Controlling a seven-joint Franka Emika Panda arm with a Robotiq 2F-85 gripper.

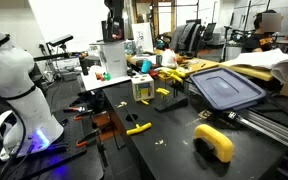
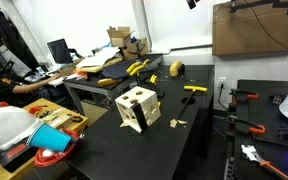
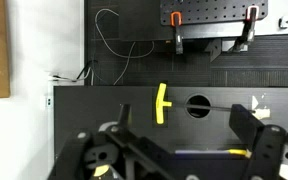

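My gripper (image 3: 189, 135) is open and empty, and its two black fingers frame the bottom of the wrist view. It hangs high above a black table (image 3: 104, 110). Below it lies a yellow T-handle tool (image 3: 162, 103) whose thin shaft crosses a round hole (image 3: 198, 105) in the tabletop. A second thin tool with a yellow end (image 3: 239, 152) lies between the fingers, lower in the picture. The T-handle tool also shows in an exterior view (image 2: 194, 89). In the exterior views a dark part of the arm shows at the top edge (image 2: 191, 3), and in one its white body shows at the left edge.
A wooden cube with holes (image 1: 142, 88) (image 2: 137, 108) stands mid-table. A yellow curved object (image 1: 214, 140), a blue-grey bin lid (image 1: 224, 88) and another yellow tool (image 1: 137, 128) lie around it. Red-handled clamps (image 3: 176, 20) sit on a side bench. A blue cup lies near a corner.
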